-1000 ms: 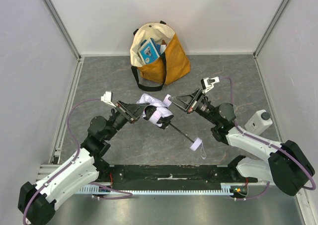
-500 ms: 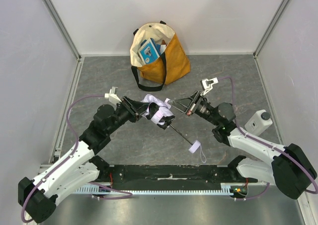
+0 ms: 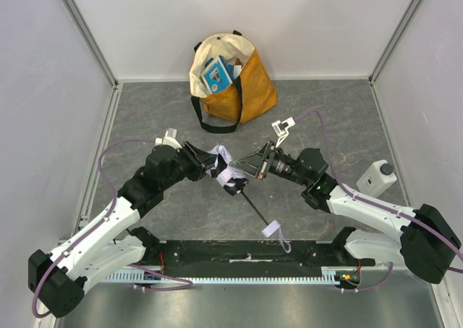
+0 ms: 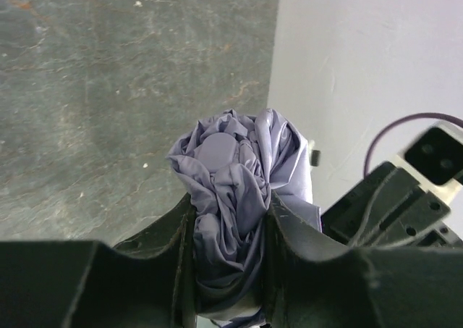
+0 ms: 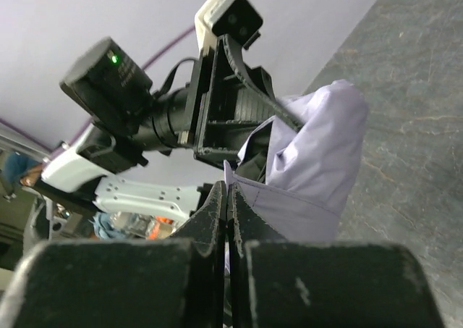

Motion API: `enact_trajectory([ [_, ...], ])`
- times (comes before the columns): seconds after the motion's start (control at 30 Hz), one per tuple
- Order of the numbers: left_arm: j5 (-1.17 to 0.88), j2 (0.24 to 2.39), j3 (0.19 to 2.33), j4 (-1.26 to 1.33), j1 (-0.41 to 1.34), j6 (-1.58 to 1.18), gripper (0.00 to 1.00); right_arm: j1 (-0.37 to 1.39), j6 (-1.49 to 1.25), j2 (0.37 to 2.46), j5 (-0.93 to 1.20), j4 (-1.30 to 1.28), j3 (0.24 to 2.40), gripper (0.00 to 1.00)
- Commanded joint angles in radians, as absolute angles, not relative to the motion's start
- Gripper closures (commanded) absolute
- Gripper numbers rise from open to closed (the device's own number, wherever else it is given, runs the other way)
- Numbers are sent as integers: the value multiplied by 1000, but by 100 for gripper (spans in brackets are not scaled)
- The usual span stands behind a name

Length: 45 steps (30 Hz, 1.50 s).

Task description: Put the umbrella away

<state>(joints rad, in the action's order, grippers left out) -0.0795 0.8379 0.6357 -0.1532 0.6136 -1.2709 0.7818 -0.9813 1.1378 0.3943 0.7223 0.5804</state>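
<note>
The umbrella (image 3: 226, 170) hangs folded between my two grippers above the middle of the floor. Its pale lavender canopy is bunched, and its black shaft (image 3: 253, 205) slants down toward the near edge, ending in the wrist strap (image 3: 273, 229). My left gripper (image 3: 210, 164) is shut on the bunched canopy (image 4: 235, 161), with fabric filling the gap between its fingers (image 4: 181, 230). My right gripper (image 3: 243, 171) comes from the right and is shut on a thin edge of the fabric (image 5: 311, 161), its fingertips (image 5: 217, 198) pressed together on it.
A mustard-and-cream tote bag (image 3: 249, 89) stands open at the back wall with blue items inside and a black strap in front. A white bottle (image 3: 376, 176) stands by the right wall. Walls close in the grey floor on three sides.
My right gripper has shifted a little left and toward the near edge with the umbrella. The shaft and strap have swung nearer the front rail. Both grips are unchanged.
</note>
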Motion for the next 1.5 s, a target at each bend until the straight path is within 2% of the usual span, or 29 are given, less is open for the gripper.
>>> enact_trajectory([
  [0.0, 17, 936, 661, -387, 601, -1235, 98, 889, -885, 1112, 477, 836, 706, 100],
  [0.3, 86, 939, 716, -443, 615, -1239, 98, 992, -715, 1173, 388, 572, 788, 100],
  [0.5, 158, 922, 721, -475, 652, -1253, 98, 1095, -531, 1242, 172, 339, 910, 100],
  [0.77, 189, 922, 721, -468, 667, -1293, 98, 1227, -473, 1319, -64, 273, 983, 100],
  [1.1, 176, 924, 769, -502, 660, -1368, 98, 1408, -167, 1401, -253, 158, 994, 100],
  [1.33, 160, 862, 697, -384, 658, -1379, 98, 1408, -193, 1448, -150, -127, 1166, 100],
  [1.47, 178, 833, 686, -368, 658, -1379, 98, 1396, -282, 1456, -28, -170, 1195, 93],
])
